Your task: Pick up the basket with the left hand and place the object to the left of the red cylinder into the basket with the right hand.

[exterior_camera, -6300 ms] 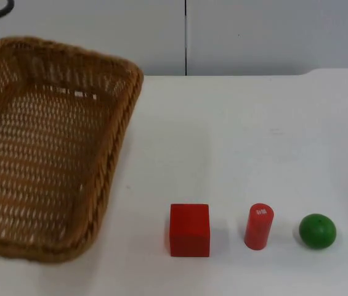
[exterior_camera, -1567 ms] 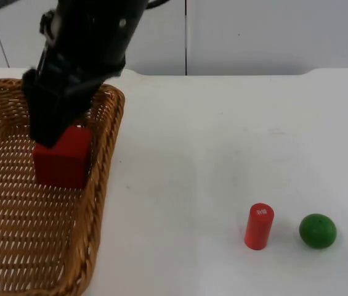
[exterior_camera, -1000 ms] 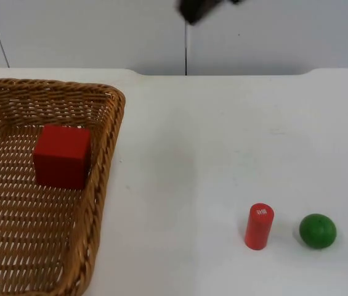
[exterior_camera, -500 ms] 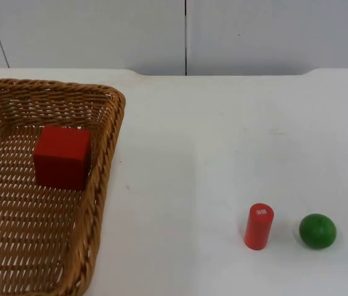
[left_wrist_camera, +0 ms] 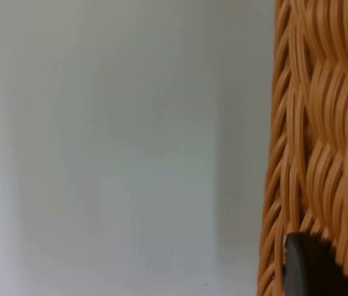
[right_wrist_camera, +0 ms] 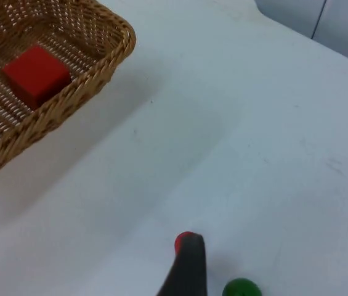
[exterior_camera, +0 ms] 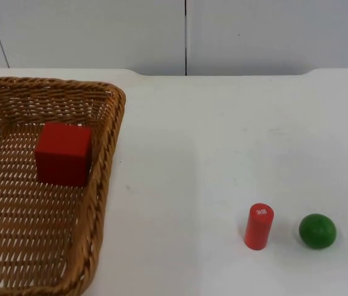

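The wicker basket is at the table's left, and the same basket shows from the right wrist. A red cube lies inside it toward the far end, free of any gripper; that cube also shows from the right wrist. The red cylinder stands upright at the front right. My left gripper is shut on the basket's woven wall. My right gripper hangs high over the table near the cylinder, holding nothing.
A green ball lies just right of the cylinder, a little apart from it, and the ball shows again from the right wrist. Bare white table stretches between basket and cylinder. The grey wall closes the far edge.
The cube went from beside the cylinder into the basket. My right arm let it go and pulled out of the top view. The basket shifted slightly in the last half second.
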